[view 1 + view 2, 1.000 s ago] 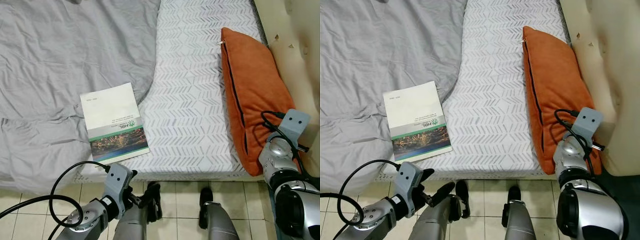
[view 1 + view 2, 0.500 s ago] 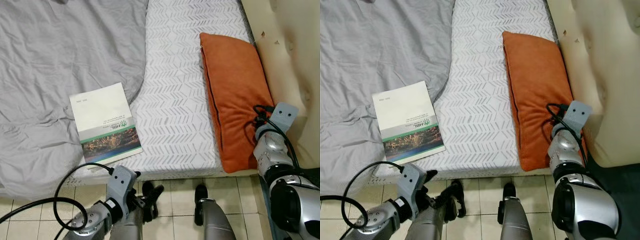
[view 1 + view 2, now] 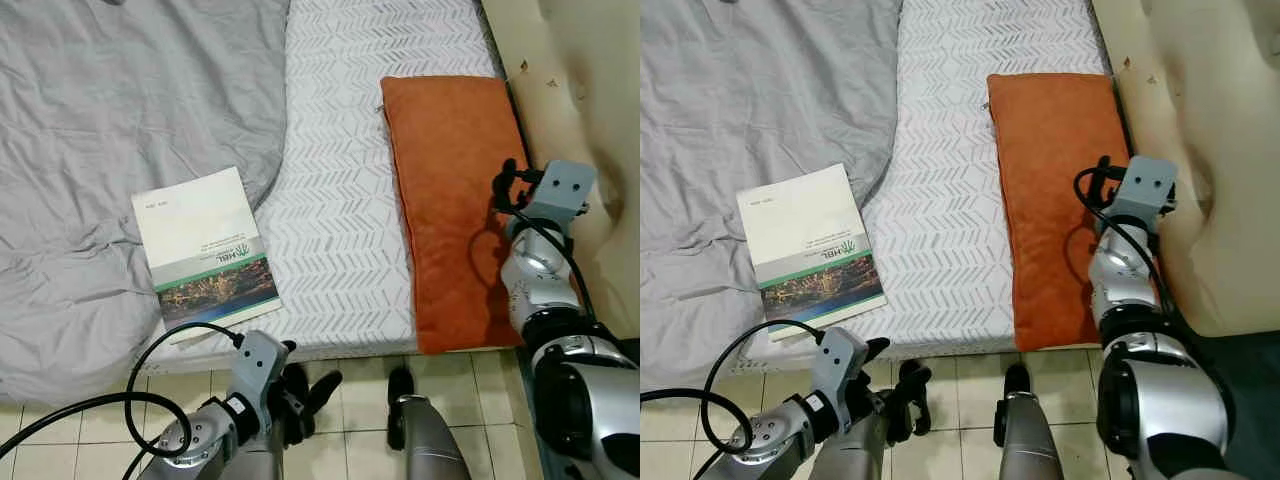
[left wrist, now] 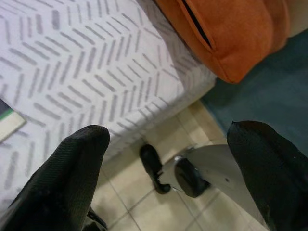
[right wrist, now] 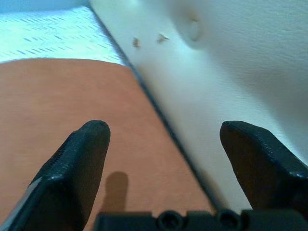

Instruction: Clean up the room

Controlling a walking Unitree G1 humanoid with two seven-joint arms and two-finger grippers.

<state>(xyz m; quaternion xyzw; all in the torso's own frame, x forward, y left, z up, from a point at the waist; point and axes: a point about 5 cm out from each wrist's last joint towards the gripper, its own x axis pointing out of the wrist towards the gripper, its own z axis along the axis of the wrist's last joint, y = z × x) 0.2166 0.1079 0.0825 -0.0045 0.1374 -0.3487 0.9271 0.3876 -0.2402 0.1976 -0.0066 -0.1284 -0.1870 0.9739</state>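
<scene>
Rectangular orange velvet cushion (image 3: pixel 452 205) flat at bed's (image 3: pixel 350 190) headboard edge; white paperback booklet (image 3: pixel 205 255) unsorted near foot-side edge. Right gripper (image 5: pixel 163 159) fingers wide, empty; left gripper (image 4: pixel 168 163) likewise.

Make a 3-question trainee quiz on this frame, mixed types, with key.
1. True or false: the booklet lies partly on the grey blanket.
2. The right hand is: A) open above the pillow, beside the headboard; B) shut on the pillow; C) holding the booklet.
3. Fill in: the left hand is open, high over the ____ at the bed's edge.

Key: 1 true; 2 A; 3 floor
</scene>
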